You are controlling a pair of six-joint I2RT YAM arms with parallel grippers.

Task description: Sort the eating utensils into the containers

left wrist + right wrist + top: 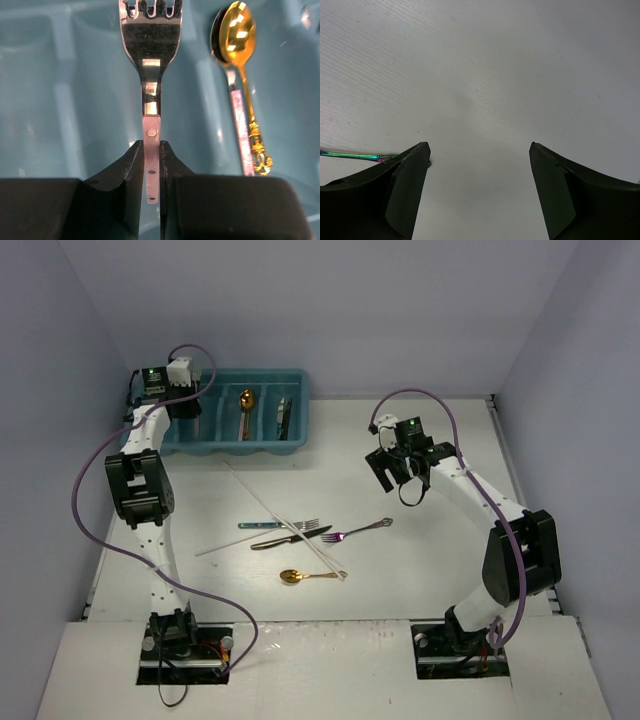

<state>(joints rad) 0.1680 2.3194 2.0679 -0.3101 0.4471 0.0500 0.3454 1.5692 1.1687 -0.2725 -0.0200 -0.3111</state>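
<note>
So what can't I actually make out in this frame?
Left wrist: silver pink-handled fork, tine tips cut off by the top edge.
Top view: teal plastic tray's left compartments hidden by the left arm; dark piece too small to name.
Right wrist: iridescent utensil partly behind a finger.

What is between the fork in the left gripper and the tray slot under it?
Nothing visible. The fork, pinched in the left gripper, hangs over a bare stretch of the tray; the gold spoon lies off to its side.

Bare table right of crossed utensils, chopsticks sprawled mid-table, tray wall far left
</note>
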